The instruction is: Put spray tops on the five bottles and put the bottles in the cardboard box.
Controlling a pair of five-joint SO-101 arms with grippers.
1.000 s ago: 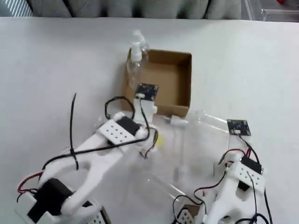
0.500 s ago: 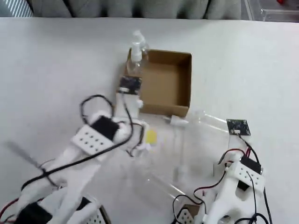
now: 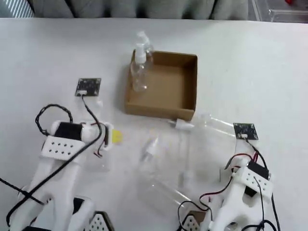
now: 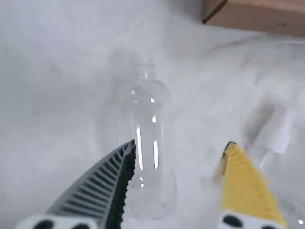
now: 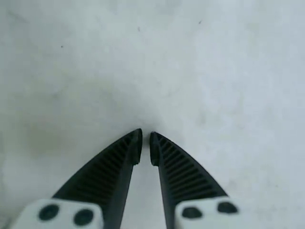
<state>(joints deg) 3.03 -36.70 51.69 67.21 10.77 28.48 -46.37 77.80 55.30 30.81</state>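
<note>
The cardboard box [image 3: 185, 91] sits mid-table with two clear bottles [image 3: 140, 67] wearing white spray tops upright in its far left corner. My left gripper [image 4: 181, 144] is open, left of the box, its yellow finger [image 3: 117, 136] showing from above. A topless clear bottle [image 4: 148, 143] lies on the table under it, partly between the grey and yellow fingers, untouched. A white spray top [image 4: 274, 136] lies just past the yellow finger. My right gripper [image 5: 146, 142] is shut over bare table, holding nothing. Other clear bottles [image 3: 219, 124] and spray tops [image 3: 182, 125] lie in front of the box.
A box corner [image 4: 257, 14] shows in the left wrist view. More transparent bottles [image 3: 161, 185] lie between the two arms. The right arm [image 3: 245, 185] stands at the near right. Open tabletop stretches left and right of the box.
My left arm has swung left, away from the box's front left corner, to the left part of the table. The capped bottles stay in the box. The right arm has not moved.
</note>
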